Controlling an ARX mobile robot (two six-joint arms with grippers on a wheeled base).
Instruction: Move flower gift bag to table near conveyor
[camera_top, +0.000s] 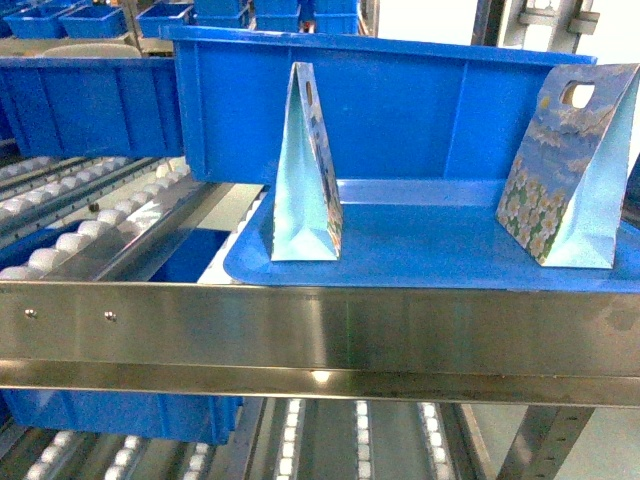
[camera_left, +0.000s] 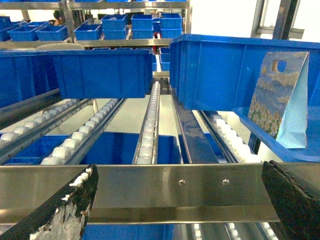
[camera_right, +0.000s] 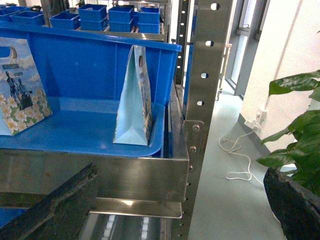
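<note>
We're facing the conveyor rack (camera_top: 320, 330), its steel front rail right across the head view and sloped roller tracks (camera_left: 147, 130) running back under rows of blue bins (camera_left: 102, 72). On the upper level sits a blue tray (camera_top: 420, 250), and both gift bags stand upright on it, well apart. The left bag (camera_top: 305, 170) is turned edge-on, pale side panel toward us. The right bag (camera_top: 570, 170) shows its daisy print and cut-out handle. So the flower gift bag is on the tray, up on the rack. No table shows in any view.

My read: this is the approach, nothing lifted yet. The left gripper (camera_left: 177, 175) has its fingers spread wide with nothing between them, low in front of the rail. The right gripper (camera_right: 181, 172) is just as wide and empty. Neither touches a bag. The next move calls for one arm to rise over the rail, reach into the tray, close on a bag near its top and lift it clear of the tray lip without crushing the paper.

Now the views. The right wrist camera catches the tray's right corner, a flower face with small figures on the bag at its left (camera_right: 20, 85), plus a leafy plant (camera_right: 300, 125) and a white cable (camera_right: 240, 155) on the floor, none of which the head view shows. The left wrist camera sees only one bag (camera_left: 280, 97), the left one.
</note>
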